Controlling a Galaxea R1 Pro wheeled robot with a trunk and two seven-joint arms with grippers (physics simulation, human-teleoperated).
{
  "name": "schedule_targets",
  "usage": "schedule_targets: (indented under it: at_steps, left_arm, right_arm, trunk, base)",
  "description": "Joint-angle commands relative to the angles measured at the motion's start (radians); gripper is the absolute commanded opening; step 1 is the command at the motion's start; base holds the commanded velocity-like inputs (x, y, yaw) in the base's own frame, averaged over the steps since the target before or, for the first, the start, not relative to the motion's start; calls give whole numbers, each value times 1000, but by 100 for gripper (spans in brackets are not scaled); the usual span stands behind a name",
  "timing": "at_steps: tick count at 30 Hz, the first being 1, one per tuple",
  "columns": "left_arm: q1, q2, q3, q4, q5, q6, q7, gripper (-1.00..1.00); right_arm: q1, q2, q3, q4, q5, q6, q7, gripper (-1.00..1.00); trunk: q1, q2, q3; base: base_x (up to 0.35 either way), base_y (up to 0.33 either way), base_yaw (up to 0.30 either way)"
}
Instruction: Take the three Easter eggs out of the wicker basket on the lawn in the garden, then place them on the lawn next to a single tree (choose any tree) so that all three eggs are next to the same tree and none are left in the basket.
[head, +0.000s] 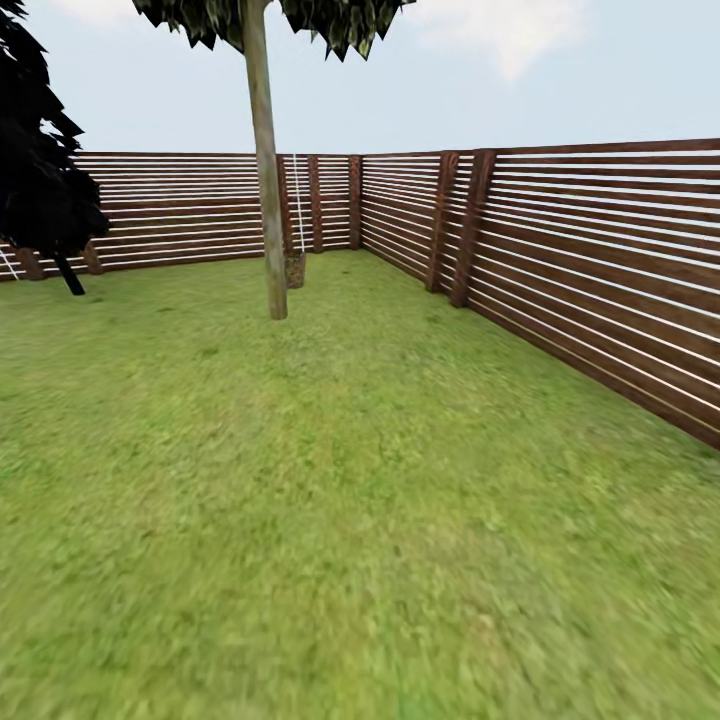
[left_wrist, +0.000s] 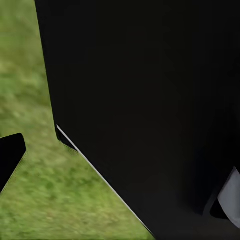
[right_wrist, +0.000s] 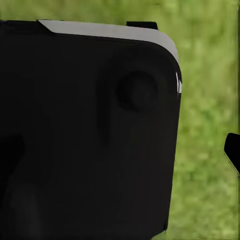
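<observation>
**On the way across the garden, basket in sight but no eggs**

The head view looks over the lawn (head: 340, 520), a wide stretch of bright green grass running to the brown slatted fence (head: 600, 290) that closes the garden on the far side and the right. A thin-trunked tree (head: 265, 200) with a leafy crown stands on the far left of the middle, and a dark, black-leaved tree (head: 40, 180) sits at the far left edge by the fence. Neither matches a thick pale-grey trunk. The Easter eggs cannot be seen in these views, but the wicker basket stands on the lawn just behind the thin trunk, near the far fence.

Both wrist views are mostly blocked by the robot's own black body (left_wrist: 150, 110), with blurred grass beside it. A dark tip (left_wrist: 10, 155) shows at the edge of the left wrist view and another (right_wrist: 232, 150) in the right one; whether either tool is wide or narrow cannot be told, and nothing is seen held.

As a judgement: the eggs should be light, rigid and smooth, liable to slip or roll, so a hold across the widest middle suits best. The basket's open weave could snag a fingertip.

No brand, label or writing can be read anywhere.
</observation>
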Motion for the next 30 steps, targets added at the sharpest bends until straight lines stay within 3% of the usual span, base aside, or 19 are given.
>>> schedule_targets:
  at_steps: [1,30]
  left_arm:
    - [0,0,1,-1,1,-2,-1,100]
    - [0,-1,1,-1,1,-2,-1,100]
  right_arm:
    - [0,0,1,1,1,-3,1,100]
    - [0,-2,1,1,1,-3,2,100]
  trunk:
    - [1,0,-1]
    - [1,0,-1]
  base:
    - [343,0,-2]
    - [343,0,-21]
